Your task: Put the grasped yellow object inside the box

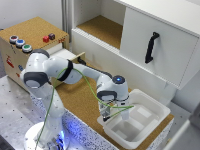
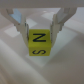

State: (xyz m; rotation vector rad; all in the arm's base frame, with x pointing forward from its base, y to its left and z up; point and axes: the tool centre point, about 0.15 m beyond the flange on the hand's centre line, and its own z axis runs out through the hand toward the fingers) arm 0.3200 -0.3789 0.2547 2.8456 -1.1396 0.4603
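The yellow object (image 2: 38,43) is a small bright yellow cube with dark letters on its faces. In the wrist view it sits clamped between my two grey fingers (image 2: 20,27), above the white floor of the box (image 2: 65,60). In the exterior view my gripper (image 1: 106,117) hangs over the near left edge of the white box (image 1: 150,107), a shallow rectangular tub on the cork surface. The cube itself is too small to make out there; the fingers hide it.
A white cabinet with a black handle (image 1: 151,47) stands behind the box. A cork-topped wooden box with coloured buttons (image 1: 20,42) sits at the exterior view's left. A green cable (image 1: 95,97) runs along my arm. The cork tabletop (image 1: 82,102) lies under the arm.
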